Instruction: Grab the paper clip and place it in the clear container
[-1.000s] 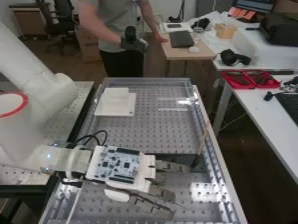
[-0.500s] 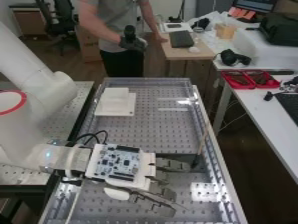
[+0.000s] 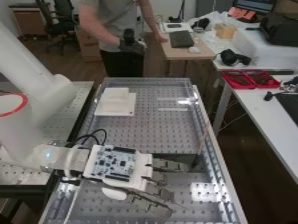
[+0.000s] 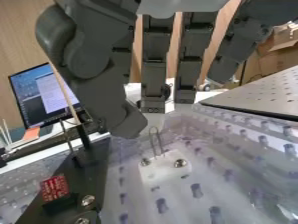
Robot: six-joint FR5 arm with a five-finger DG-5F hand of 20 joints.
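Observation:
The hand (image 3: 170,165) is over the near part of the perforated bench, palm down, its fingers extended toward the right edge and holding nothing. In the wrist view, the hand (image 4: 154,65) has long, nearly straight fingers, with the thick thumb beside them. A thin wire loop that looks like the paper clip (image 4: 153,141) stands upright on a small white block (image 4: 163,167) with two screws, just beyond the fingertips and apart from them. Transparent plastic (image 4: 219,175) spreads around that block; whether it is the clear container I cannot tell.
White flat plates (image 3: 115,102) lie at the bench's far left. A dark bracket (image 4: 70,185) with a red part stands beside the transparent plastic. A thin upright rod (image 3: 202,142) rises near the right rail. Red trays (image 3: 249,80) sit on the side table.
The hand has stayed in the same place in the high view. Its fingers stay extended.

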